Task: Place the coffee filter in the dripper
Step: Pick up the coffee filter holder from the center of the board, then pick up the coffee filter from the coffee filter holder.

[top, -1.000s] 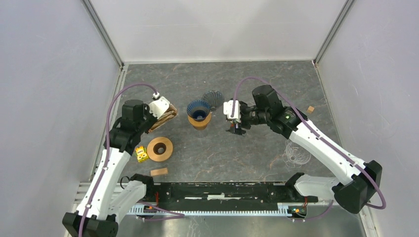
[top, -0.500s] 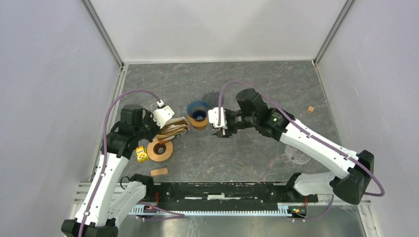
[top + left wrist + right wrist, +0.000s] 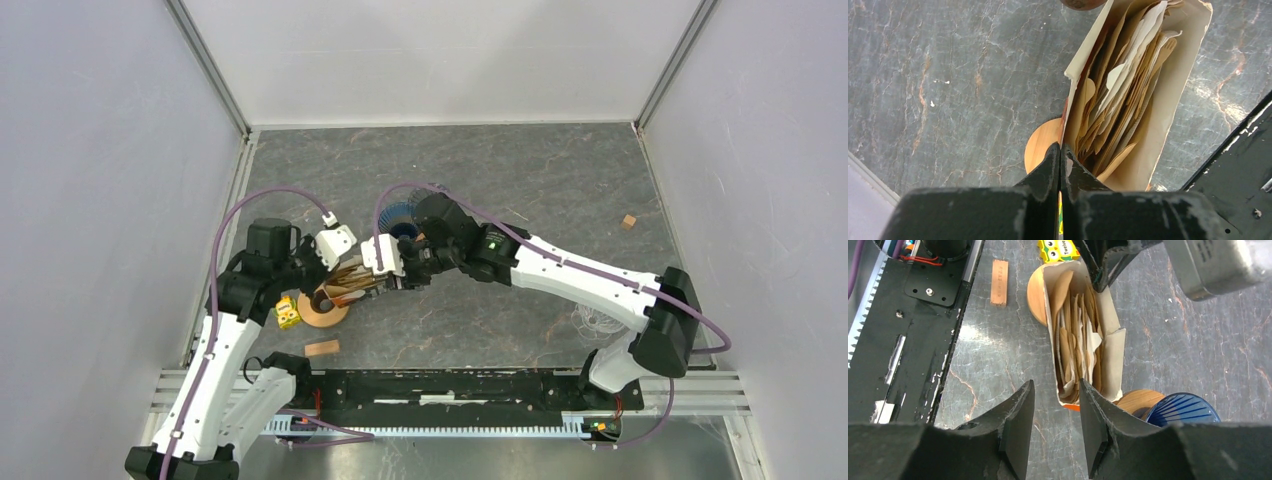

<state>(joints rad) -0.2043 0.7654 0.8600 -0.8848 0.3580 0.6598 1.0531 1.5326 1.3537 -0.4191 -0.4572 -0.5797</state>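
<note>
Wooden block (image 3: 322, 348): nearest the arm bases, flat on the surface, out of the way.
Yellow carton (image 3: 287, 312): just beside the wooden ring (image 3: 311, 315), on its left.
Left pincer (image 3: 1060, 150): pressed fully together on one wall of the filter packet (image 3: 1170, 85), which it holds over the wooden ring with the mouth turned toward the other arm.
Coffee filters (image 3: 1070, 340): brown paper leaves, fanned inside the packet; none is out yet.
Right pincer (image 3: 1055, 387): jaws parted, holding nothing, lined up on the packet's mouth; whether a finger touches the paper I cannot tell.
Dripper (image 3: 398, 215): blue and ribbed, on a wooden collar, beyond the packet and just behind the right wrist; its cone looks bare.
Step in hand: drawing one filter from the packet, by my reading.
Doing it well: aim for a single leaf that stands proud of the fan, close on its edge alone, and pull along the packet's length while the left arm holds steady — a deep bite would likely drag several out.
Changed from half a second ago: the right pincer was beside the dripper and apart from the packet; now it is at the mouth — and the packet has come farther over the ring.
</note>
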